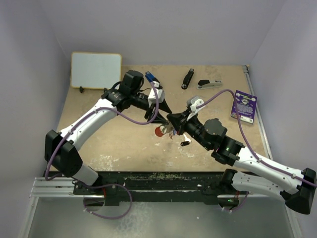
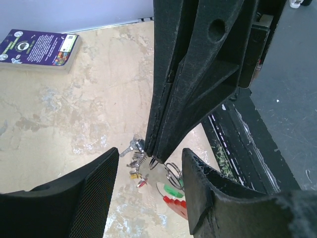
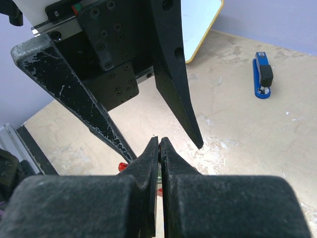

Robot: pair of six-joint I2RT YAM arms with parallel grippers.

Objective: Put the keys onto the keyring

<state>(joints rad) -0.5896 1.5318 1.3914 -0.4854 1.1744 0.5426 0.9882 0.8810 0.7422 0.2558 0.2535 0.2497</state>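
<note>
The keyring (image 2: 174,171) is a cluster of silver rings with a green tag and a red fob (image 1: 159,132), hanging well above the table centre. My right gripper (image 2: 154,159) reaches in nearly level from the right, shut on one silver ring; its jaws are pressed together in the right wrist view (image 3: 159,143). A bunch of small keys (image 2: 133,154) and coloured tags hangs beside the rings. A loose black-headed key (image 1: 184,143) lies on the table to the right. My left gripper (image 2: 151,151) is open, its fingers (image 3: 176,89) straddling the right gripper's tip and the rings without touching them.
A blue stapler (image 1: 151,78), a black stapler (image 1: 187,78) and a grey stapler (image 1: 209,84) lie at the back. A purple card (image 1: 244,105) is at the right, also in the left wrist view (image 2: 39,47). A whiteboard (image 1: 95,69) stands at the back left.
</note>
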